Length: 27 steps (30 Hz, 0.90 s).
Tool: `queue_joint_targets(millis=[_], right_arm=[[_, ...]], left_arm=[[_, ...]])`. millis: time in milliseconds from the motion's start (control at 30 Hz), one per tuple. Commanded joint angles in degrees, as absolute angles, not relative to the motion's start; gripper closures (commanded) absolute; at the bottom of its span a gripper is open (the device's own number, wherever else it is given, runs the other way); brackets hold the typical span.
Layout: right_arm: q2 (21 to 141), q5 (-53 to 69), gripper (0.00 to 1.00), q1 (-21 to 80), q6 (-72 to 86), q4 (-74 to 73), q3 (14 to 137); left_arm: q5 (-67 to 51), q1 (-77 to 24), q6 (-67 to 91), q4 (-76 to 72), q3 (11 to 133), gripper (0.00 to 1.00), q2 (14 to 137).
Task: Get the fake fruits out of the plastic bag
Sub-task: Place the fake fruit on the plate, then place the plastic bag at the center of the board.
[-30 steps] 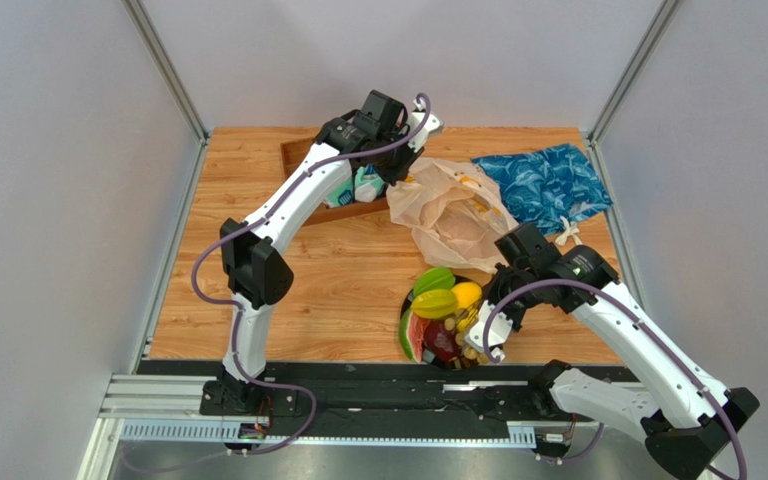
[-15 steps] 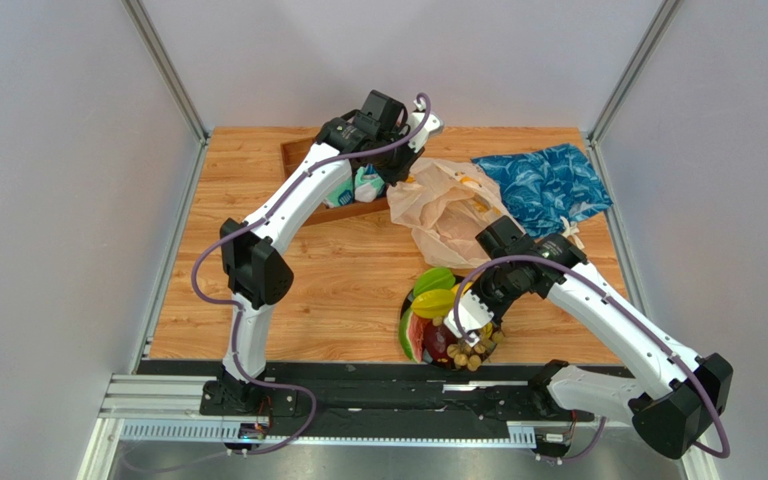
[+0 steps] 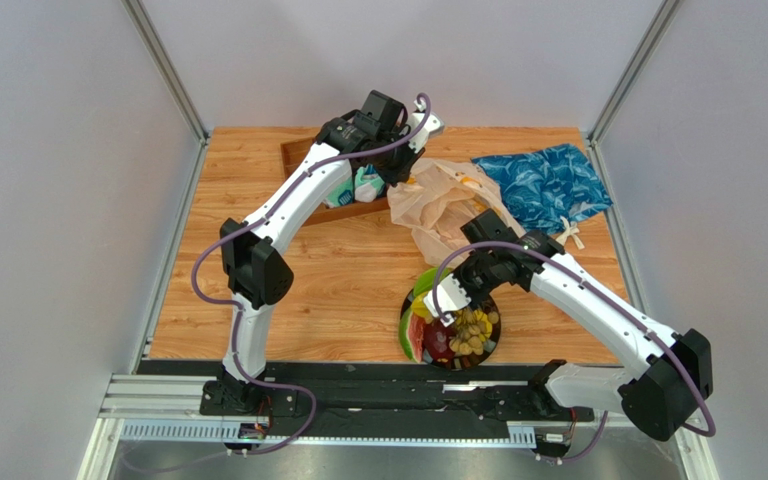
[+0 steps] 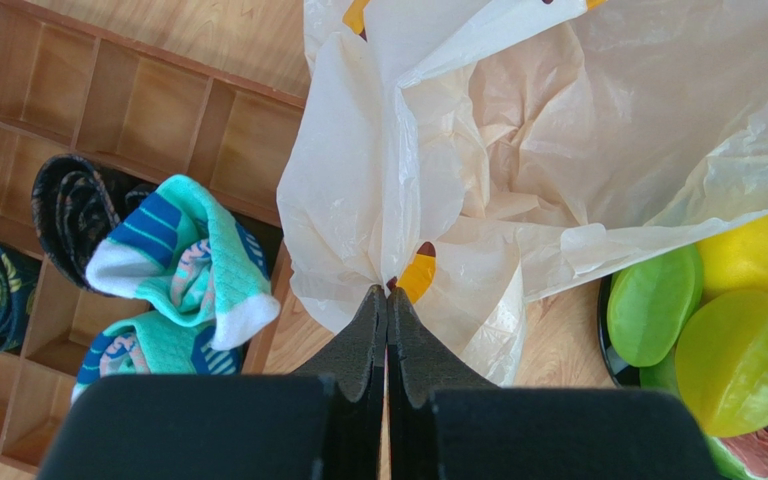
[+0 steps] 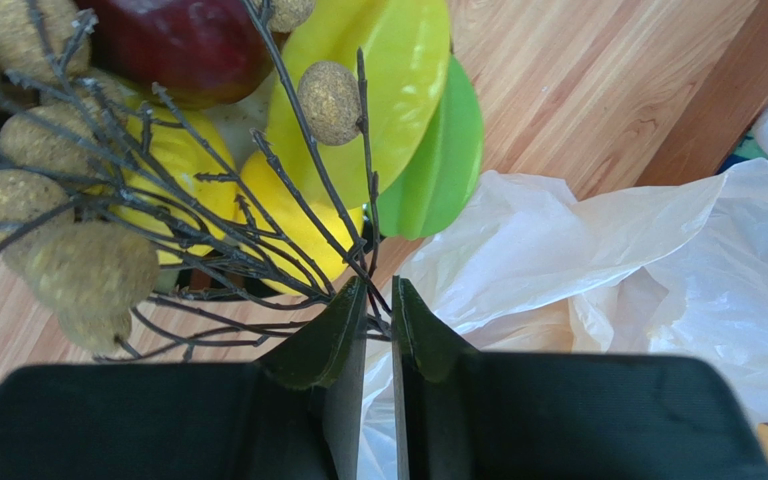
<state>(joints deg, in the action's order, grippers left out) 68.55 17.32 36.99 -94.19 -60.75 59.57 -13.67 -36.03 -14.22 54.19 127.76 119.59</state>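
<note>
A fixed camera high behind the arm bases looks down over the whole table. The left wrist camera stares close at the plastic bag, with the fruits at the frame's right edge. The right wrist camera sits close over the fruits, the bag beside them. All three views share both.

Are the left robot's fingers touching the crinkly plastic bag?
Touching. The left wrist view shows the left fingers shut together, pinching a fold of the plastic bag at their tips.
</note>
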Motion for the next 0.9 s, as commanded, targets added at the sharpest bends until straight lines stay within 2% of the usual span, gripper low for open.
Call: queue_joint_targets(millis=[0,67,100,167,200,367,567,867], right_arm=[[71.79,18.11,0.79,37.79,-90.8,-54.32,60.47],[73.12,18.02,0.71,38.05,-90.09,-53.44,61.43],[73.47,18.1,0.64,37.97,-89.91,-53.35,61.7],[74.79,17.76,0.58,38.32,-89.21,-52.65,62.49],[74.97,17.41,0.5,38.41,-89.03,-52.47,62.75],[73.58,16.52,0.38,38.5,-85.97,-50.11,64.16],[70.14,16.7,0.11,38.5,-80.17,-39.66,63.28],[72.68,5.63,0.05,38.32,-64.71,-31.12,67.93]], left_arm=[[-15.03,-36.3,-14.06,53.96,128.93,1.0,119.53],[-15.2,-36.39,-13.97,54.05,128.85,1.0,119.62],[-15.29,-36.39,-13.89,54.05,128.85,1.0,119.62],[-15.38,-36.39,-13.8,53.97,128.85,1.0,119.71],[-15.38,-36.3,-13.8,53.96,128.85,1.0,119.79],[-15.64,-36.39,-13.54,53.79,129.81,1.0,120.32],[-15.64,-36.21,-13.27,53.44,131.92,1.0,121.37],[-14.24,-34.98,-12.3,50.63,138.86,1.0,123.75]])
